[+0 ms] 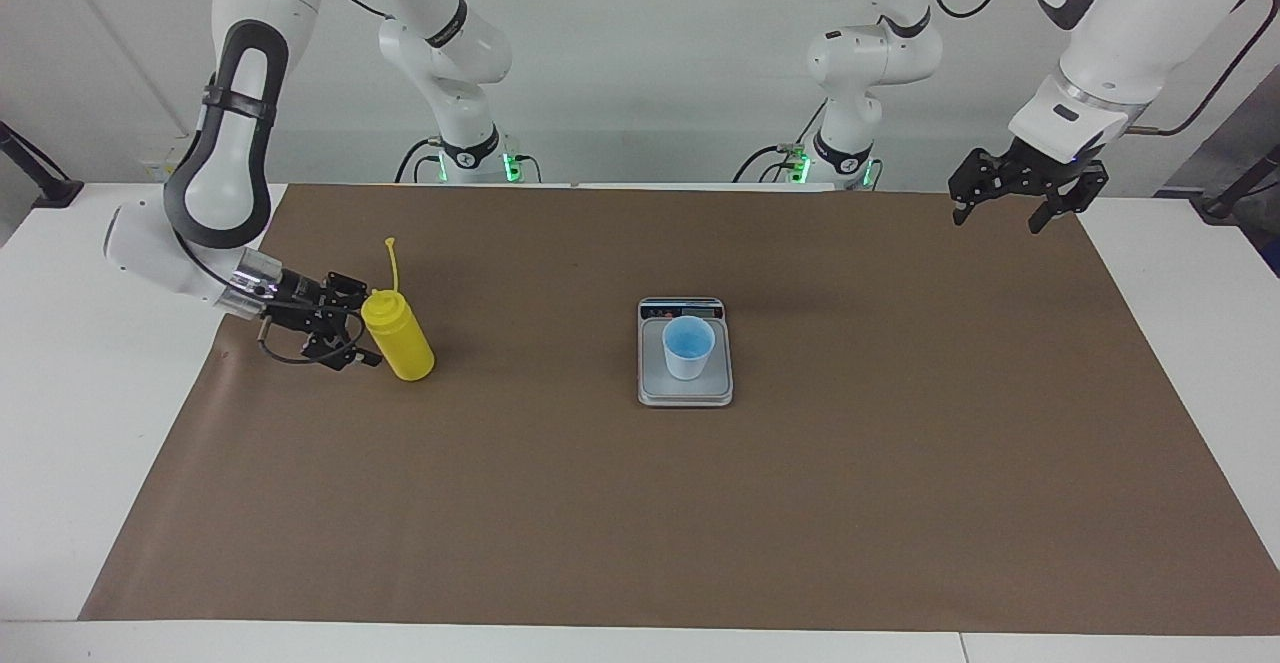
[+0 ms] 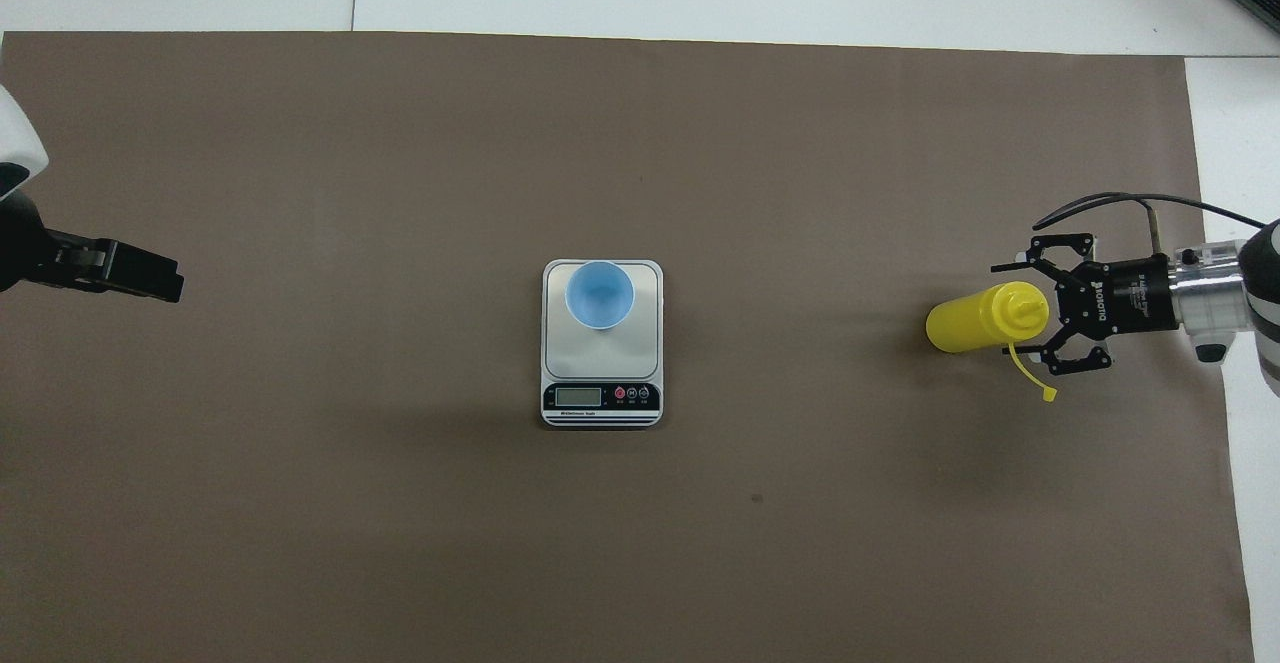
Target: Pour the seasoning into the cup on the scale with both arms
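The yellow seasoning bottle point(image 1: 398, 335) point(image 2: 975, 326) stands by itself on the brown mat toward the right arm's end of the table, its cap strap sticking up. My right gripper point(image 1: 358, 328) point(image 2: 1025, 311) is open, low and tilted downward, its fingertips just beside the bottle's upper part and no longer gripping it. The light blue cup point(image 1: 688, 348) point(image 2: 599, 294) sits on the scale point(image 1: 685, 390) point(image 2: 600, 363) in the middle of the mat. My left gripper point(image 1: 998, 221) point(image 2: 140, 278) waits open and empty in the air over the mat's edge at the left arm's end.
The brown mat point(image 1: 640, 503) covers most of the white table point(image 1: 60, 423). The scale's display strip point(image 2: 600, 396) faces the robots. Black cables loop at the right wrist point(image 1: 290, 355).
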Action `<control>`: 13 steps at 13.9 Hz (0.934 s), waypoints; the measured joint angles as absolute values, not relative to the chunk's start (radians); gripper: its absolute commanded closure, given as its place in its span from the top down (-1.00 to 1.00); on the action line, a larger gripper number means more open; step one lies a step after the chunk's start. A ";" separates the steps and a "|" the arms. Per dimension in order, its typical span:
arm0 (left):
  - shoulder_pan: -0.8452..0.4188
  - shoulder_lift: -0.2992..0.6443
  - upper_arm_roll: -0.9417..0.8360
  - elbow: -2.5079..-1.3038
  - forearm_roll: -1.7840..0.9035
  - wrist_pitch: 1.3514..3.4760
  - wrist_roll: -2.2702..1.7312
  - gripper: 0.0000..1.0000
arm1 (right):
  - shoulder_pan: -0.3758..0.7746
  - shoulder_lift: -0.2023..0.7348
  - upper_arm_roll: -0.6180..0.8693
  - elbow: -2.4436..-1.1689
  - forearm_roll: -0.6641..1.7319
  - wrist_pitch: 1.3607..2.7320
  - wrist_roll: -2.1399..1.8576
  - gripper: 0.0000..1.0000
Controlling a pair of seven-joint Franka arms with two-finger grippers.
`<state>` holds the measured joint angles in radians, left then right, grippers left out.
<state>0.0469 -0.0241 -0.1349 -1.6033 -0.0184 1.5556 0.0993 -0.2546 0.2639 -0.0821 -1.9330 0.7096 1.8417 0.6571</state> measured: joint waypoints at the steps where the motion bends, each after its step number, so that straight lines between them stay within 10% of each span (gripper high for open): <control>1: 0.047 -0.024 -0.135 -1.603 -0.018 1.557 0.099 1.00 | -0.251 0.246 -0.080 -1.932 0.664 1.854 0.617 1.00; 13: 0.047 -0.024 -0.138 -1.603 -0.022 1.595 0.080 1.00 | -0.103 0.131 -0.071 -1.819 0.191 1.891 0.162 1.00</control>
